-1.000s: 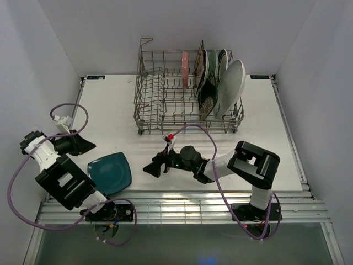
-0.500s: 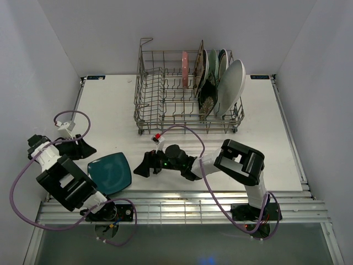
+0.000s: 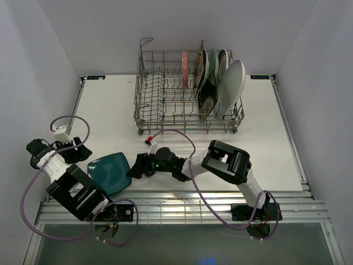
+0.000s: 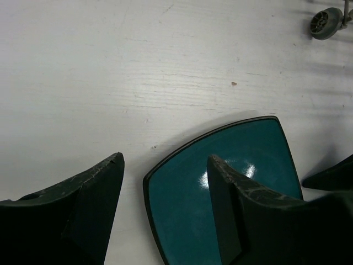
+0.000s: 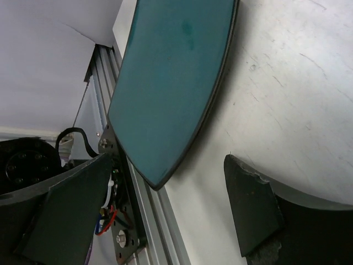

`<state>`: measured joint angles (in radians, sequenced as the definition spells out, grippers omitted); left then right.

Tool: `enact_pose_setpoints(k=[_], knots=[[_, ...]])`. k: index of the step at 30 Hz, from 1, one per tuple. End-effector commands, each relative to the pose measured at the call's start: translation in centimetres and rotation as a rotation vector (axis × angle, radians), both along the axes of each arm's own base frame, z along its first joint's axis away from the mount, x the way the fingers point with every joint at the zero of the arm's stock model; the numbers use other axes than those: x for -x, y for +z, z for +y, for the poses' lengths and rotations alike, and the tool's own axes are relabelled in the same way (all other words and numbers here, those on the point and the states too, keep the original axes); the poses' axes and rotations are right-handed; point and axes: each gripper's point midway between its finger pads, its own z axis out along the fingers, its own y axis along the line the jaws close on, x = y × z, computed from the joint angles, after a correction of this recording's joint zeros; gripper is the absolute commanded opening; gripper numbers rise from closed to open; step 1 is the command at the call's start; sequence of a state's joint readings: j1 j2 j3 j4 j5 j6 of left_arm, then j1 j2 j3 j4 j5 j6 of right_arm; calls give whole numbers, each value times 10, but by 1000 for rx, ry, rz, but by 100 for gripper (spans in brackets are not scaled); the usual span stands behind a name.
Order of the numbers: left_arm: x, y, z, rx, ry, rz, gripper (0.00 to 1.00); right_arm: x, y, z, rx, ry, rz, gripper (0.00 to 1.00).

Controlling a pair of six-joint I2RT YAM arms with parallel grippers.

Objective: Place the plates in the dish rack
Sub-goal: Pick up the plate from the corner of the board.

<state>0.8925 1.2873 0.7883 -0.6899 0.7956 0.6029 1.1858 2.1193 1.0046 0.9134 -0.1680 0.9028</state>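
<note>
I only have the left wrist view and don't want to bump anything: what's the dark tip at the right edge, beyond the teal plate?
Observer: That's the right gripper, open, at the teal plate's right edge in the top view.
Operator: Is it gripping the plate?
Observer: No. Its wrist view shows its fingers either side of the plate's edge, apart from it.
Operator: Room in the rack?
Observer: The dish rack has upright plates at its right end and a pink one near its middle.

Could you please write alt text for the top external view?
A dark teal plate lies on the white table between the open left gripper and open right gripper. Behind, the wire dish rack holds several upright plates.
</note>
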Motion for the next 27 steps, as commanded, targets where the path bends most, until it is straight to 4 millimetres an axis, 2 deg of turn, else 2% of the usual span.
enact_pose_setpoints(k=[1,6,18,23,27], knots=[[-3,9,13,-71,47,-40,72,5,6,15,-13,14,37,88],[-2,3,19,-90,89,-34,72,6,-8,21,39,1,81,88],[1,-8,19,-101,121,-36,73,10,-19,37,51,3,142,77],[2,-1,21,-135,139,-59,73,11,-26,38,51,-5,173,67],[2,-2,20,-137,141,-60,72,10,-29,35,60,-26,198,52]])
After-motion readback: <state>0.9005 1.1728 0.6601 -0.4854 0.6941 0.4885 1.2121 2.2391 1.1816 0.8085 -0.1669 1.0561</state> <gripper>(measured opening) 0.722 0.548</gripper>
